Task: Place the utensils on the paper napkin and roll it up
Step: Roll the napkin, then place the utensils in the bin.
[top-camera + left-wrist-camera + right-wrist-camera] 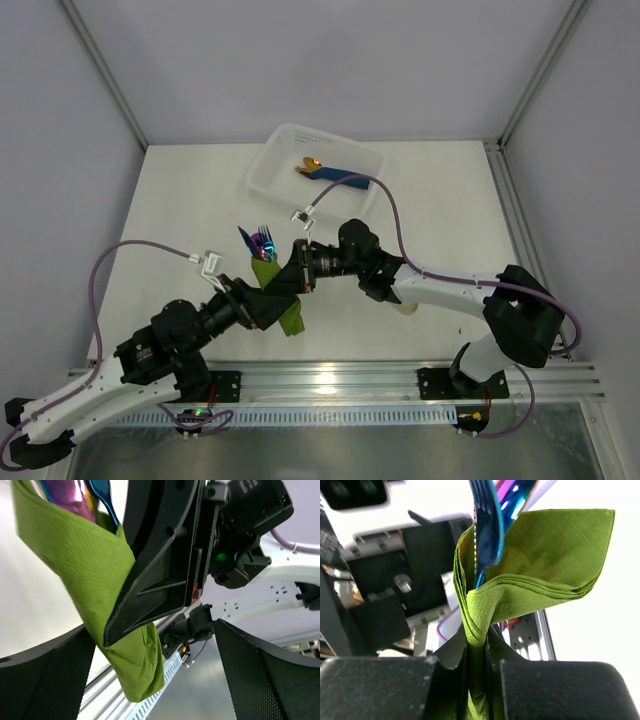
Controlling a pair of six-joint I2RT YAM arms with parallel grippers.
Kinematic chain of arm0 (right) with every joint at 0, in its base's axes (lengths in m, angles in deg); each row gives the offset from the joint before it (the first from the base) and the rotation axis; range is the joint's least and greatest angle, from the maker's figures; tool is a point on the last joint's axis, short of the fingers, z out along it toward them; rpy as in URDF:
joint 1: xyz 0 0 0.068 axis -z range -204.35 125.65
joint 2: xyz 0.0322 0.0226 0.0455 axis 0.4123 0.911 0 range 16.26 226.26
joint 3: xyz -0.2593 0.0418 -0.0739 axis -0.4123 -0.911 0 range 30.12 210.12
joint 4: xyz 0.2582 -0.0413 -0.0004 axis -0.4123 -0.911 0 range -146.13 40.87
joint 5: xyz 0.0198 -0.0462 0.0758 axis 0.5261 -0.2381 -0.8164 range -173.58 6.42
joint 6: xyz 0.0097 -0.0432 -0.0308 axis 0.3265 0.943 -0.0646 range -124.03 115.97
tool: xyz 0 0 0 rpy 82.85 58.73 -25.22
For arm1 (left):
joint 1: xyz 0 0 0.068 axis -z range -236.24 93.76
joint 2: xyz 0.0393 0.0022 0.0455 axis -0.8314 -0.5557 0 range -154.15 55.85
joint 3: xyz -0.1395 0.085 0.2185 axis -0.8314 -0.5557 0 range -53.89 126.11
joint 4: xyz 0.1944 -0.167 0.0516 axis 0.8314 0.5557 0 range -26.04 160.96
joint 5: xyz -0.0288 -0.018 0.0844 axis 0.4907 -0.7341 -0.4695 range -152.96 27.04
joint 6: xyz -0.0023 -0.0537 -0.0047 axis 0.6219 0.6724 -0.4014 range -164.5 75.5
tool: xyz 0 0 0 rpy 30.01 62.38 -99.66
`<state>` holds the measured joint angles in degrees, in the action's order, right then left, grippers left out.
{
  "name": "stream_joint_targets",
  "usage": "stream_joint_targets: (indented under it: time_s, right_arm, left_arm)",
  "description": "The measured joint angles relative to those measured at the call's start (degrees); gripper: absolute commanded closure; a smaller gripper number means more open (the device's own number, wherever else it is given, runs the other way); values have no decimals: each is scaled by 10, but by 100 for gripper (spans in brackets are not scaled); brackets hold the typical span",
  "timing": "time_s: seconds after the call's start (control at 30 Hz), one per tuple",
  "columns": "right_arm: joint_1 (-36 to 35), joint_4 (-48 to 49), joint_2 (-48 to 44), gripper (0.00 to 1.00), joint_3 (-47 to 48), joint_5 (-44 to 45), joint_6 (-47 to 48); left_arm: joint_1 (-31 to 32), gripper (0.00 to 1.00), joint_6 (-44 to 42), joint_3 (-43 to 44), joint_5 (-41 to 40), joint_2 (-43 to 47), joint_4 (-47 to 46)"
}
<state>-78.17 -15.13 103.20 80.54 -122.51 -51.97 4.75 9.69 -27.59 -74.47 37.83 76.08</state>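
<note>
The olive-green paper napkin [289, 318] is wrapped into a loose roll around the iridescent utensils [258, 241] and hangs above the table in the middle. My right gripper [292, 276] is shut on the roll's midsection. In the right wrist view the napkin [545, 560] is pinched tight between the jaws of that gripper [477, 655], with the utensils [490, 520] sticking out of the fold. My left gripper [262, 305] is open. Its fingers [45, 680] stand wide apart on either side of the napkin [85, 565], clear of it. The utensils' tips [75, 492] show at the top.
A translucent white bin [270, 165] at the back holds a blue rolled napkin with gold cutlery [335, 177]. A beige piece [405, 306] peeks out under the right arm. The metal rail [330, 385] runs along the near table edge, just below the roll's lower end.
</note>
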Motion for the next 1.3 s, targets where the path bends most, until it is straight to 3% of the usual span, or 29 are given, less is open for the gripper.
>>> stream_joint_targets:
  time_s: [0.33, 0.6, 0.8, 1.07, 1.17, 1.3]
  right_arm:
    - [57, -183, 0, 96, 75, 9, 123]
    - [163, -392, 42, 96, 246, 19, 308]
    - [222, -547, 132, 96, 409, 56, 493]
    - [241, -721, 379, 97, 751, 117, 650]
    - [254, -749, 433, 96, 815, 134, 690]
    - [279, -762, 455, 96, 831, 142, 718]
  left_arm:
    - [0, 1, 11, 74, -147, 87, 152]
    - [0, 1, 38, 137, -231, -6, 248]
    - [0, 1, 48, 136, -237, -56, 261]
    - [0, 1, 56, 147, -250, -125, 278]
    - [0, 1, 55, 147, -255, -134, 281]
    - [0, 1, 46, 147, -265, -138, 280]
